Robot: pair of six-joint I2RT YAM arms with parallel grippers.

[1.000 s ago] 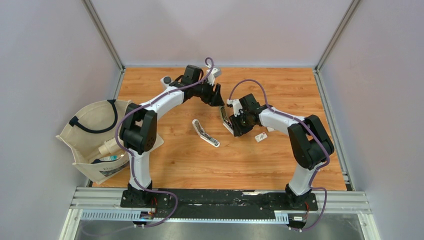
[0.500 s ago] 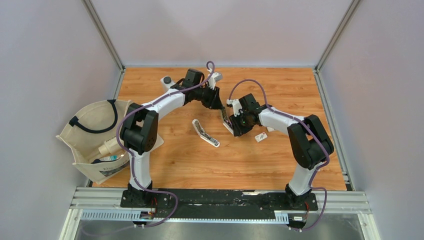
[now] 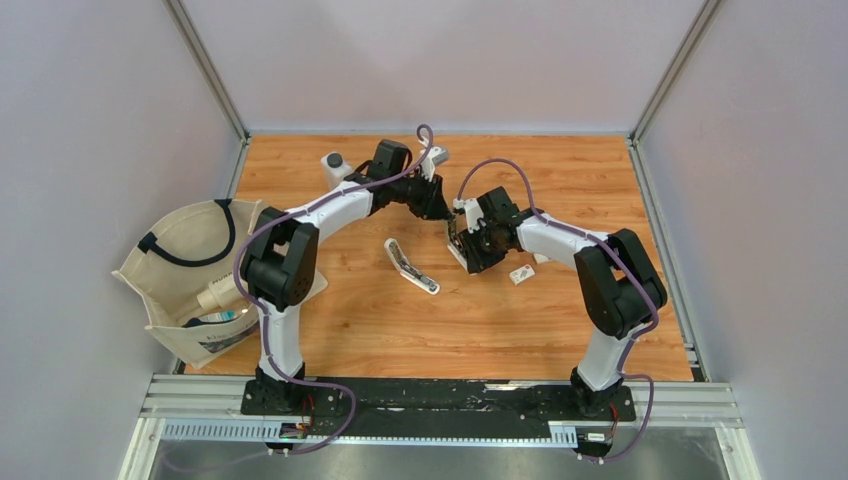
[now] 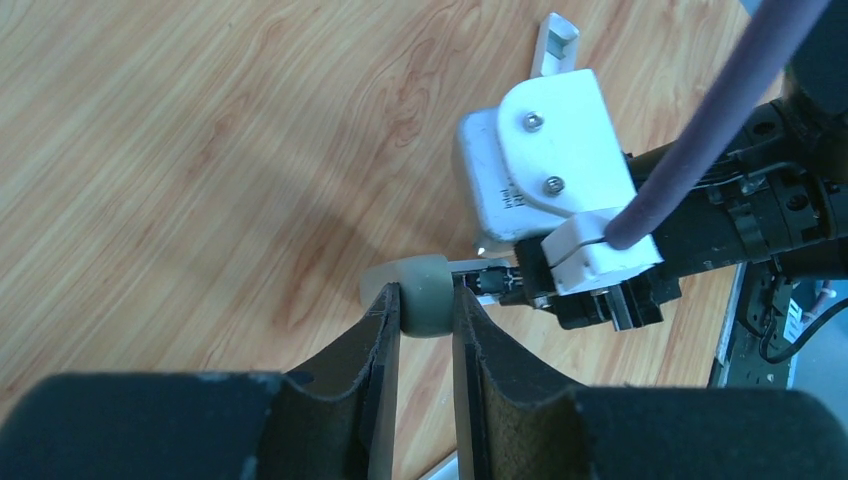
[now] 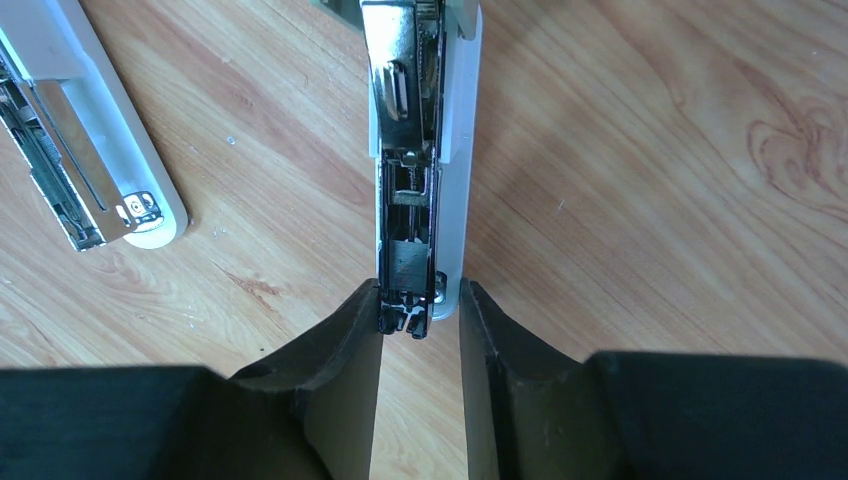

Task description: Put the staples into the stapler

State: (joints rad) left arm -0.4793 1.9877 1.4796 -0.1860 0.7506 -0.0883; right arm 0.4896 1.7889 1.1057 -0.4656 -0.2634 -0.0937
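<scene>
The right pincer is clamping the opened stapler by its front end and the left pincer is pinching its pale rounded tip, while more staples are lying on the counter nearby, with some already in the channel.

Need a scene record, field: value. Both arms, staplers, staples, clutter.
left fingers: shut on the pale tip of the held stapler
right fingers: shut on the held stapler's other end, metal channel facing the camera
second stapler: lying open on the table, untouched, left of the held one
staples: small white box on the table, right of the right fingers; pale piece close by
bag: at the table's left edge, bottle inside
</scene>
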